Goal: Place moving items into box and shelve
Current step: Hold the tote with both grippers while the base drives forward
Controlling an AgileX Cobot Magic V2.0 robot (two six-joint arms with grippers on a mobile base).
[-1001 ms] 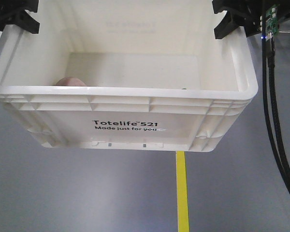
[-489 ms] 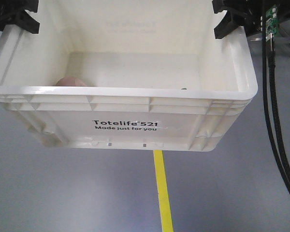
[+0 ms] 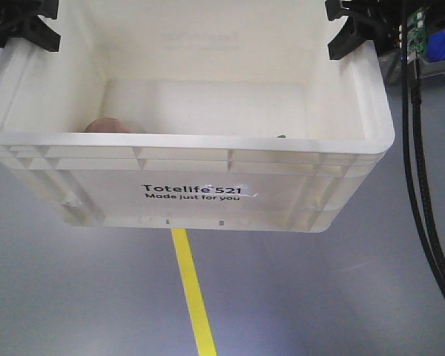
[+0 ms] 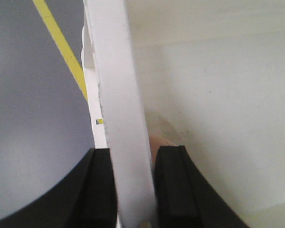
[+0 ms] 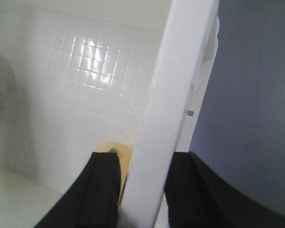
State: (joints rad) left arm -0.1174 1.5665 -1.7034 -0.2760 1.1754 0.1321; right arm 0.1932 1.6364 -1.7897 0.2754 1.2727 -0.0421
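1. A large cream-white ribbed plastic box (image 3: 185, 141), printed "Totelife 521 Made just for you", hangs in the air above a grey floor (image 3: 74, 297). A yellow line (image 3: 191, 289) is painted on the floor.
2. The left end effector (image 4: 135, 185) pinches the box's left side wall, with 1 black finger outside and 1 inside.
3. The right end effector (image 5: 142, 190) pinches the opposite right wall in the same way.
4. Both toys are inside the box, on its bottom. The pale pink-brown plush toy (image 3: 107, 124) sits at the left, near the front wall. The yellow-orange plush toy (image 5: 115, 159), showing a bit of green on top, lies by the right wall, just beside the inner finger.
5. Black cables (image 3: 423, 185) hang at the right, apart from the box.
6. Handling, as a judgement: the box looks stiff and smooth, so the thick rim on 2 opposite sides is a sound place to hold. The smooth plastic could slide in the grip if 1 side tips.
7. The toys look soft and light and are loose, so they would likely roll if the box tilts. Keeping it level while shelving it matters.
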